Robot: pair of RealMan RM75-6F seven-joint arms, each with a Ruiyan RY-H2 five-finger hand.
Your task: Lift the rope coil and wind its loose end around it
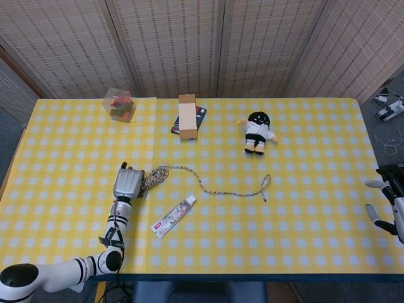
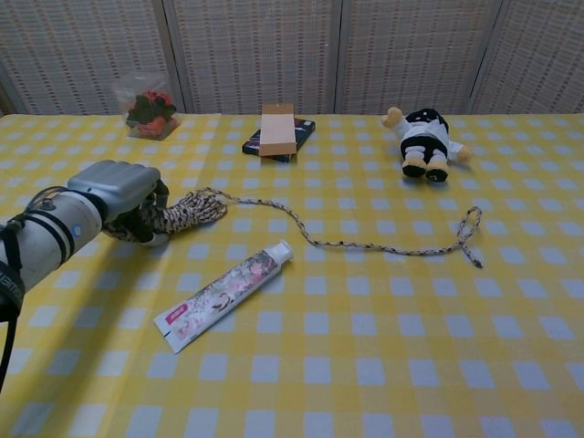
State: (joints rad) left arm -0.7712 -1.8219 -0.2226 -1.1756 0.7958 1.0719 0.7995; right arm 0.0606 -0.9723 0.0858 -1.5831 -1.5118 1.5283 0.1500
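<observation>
Gripping the rope coil (image 2: pixel 185 211) at the left of the frame, the left hand (image 2: pixel 123 193) has its fingers curled around it just above the yellow checked table (image 2: pixel 383 365). Its loose end (image 2: pixel 467 234) trails right across the cloth. At the right edge, the right hand (image 1: pixel 388 201) hangs with fingers spread, holding nothing.

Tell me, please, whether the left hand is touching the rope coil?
Touching: in the chest view the left hand has its fingers closed around one end of the rope coil.
</observation>
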